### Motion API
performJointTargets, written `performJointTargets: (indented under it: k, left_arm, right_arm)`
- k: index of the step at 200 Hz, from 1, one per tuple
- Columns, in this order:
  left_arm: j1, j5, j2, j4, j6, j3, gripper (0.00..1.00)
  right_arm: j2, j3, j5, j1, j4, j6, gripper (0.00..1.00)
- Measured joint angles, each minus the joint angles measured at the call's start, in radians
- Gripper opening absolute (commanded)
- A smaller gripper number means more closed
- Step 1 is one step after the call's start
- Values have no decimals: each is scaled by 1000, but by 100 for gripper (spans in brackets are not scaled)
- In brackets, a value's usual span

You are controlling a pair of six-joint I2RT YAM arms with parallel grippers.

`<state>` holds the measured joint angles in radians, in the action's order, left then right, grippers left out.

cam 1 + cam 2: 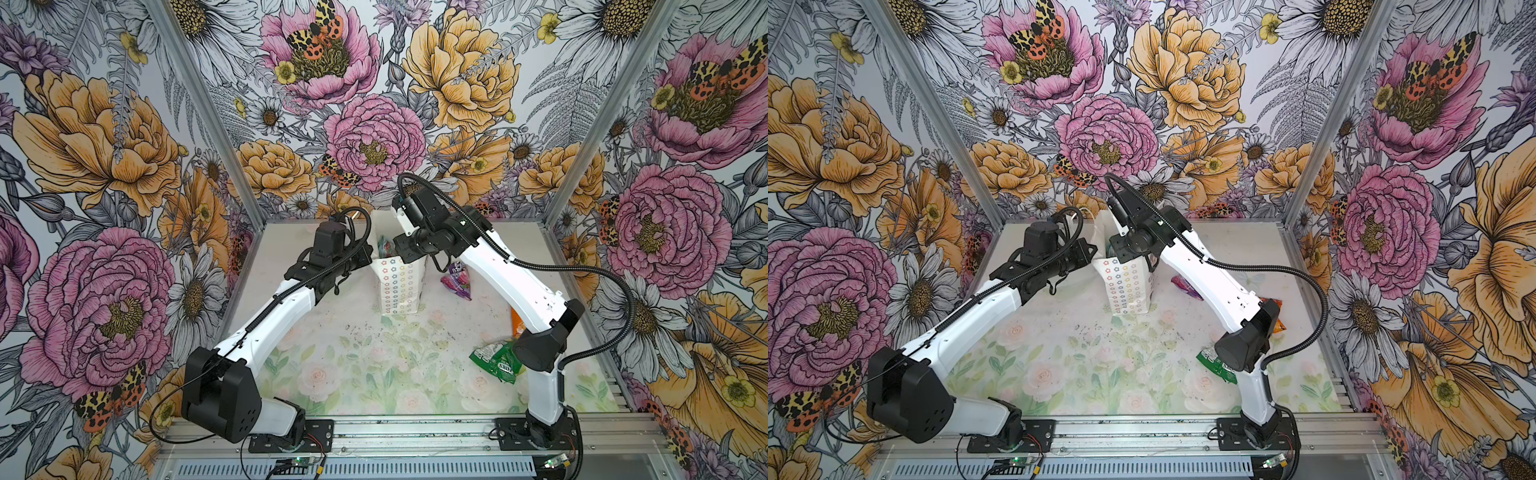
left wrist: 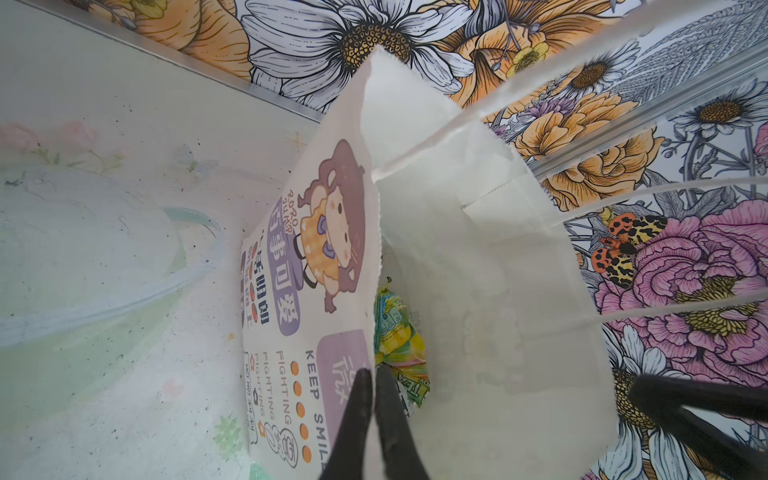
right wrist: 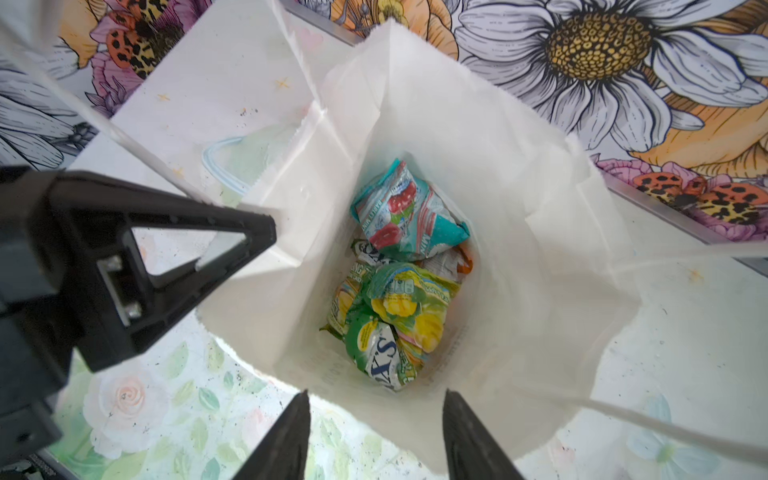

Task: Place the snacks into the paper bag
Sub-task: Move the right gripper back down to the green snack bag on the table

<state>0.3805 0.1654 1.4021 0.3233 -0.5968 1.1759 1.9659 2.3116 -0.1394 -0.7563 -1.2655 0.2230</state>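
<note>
Directly beneath the right gripper, its jaws parted and empty, a teal packet lies on yellow-green packets inside the paper bag. The left gripper pinches the bag's rim. A purple packet and a green packet lie on the desk, apart from both.

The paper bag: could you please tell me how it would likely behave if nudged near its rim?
Probably tippy: the paper bag stands tall on a narrow base, with the left gripper pinching its wall. Its thin, creased walls would likely buckle rather than resist. The snacks at its bottom probably add little ballast.
</note>
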Motion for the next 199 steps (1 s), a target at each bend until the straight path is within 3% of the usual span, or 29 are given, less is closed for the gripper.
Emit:
performJointTargets:
  k: [46, 113, 160, 199]
  left_arm:
    - [-9, 1, -2, -5, 0, -5, 0]
    - [-17, 10, -2, -10, 0, -9, 0]
    - [-21, 16, -6, -10, 0, -10, 0]
    - [-26, 20, -11, -10, 0, -19, 0]
  right_arm:
    - [-129, -177, -60, 0, 3, 16, 71]
    - [-449, -587, -77, 0, 89, 71, 74]
    - [-675, -850, -39, 41, 126, 233, 76]
    - [-718, -1059, 61, 170, 109, 435, 76]
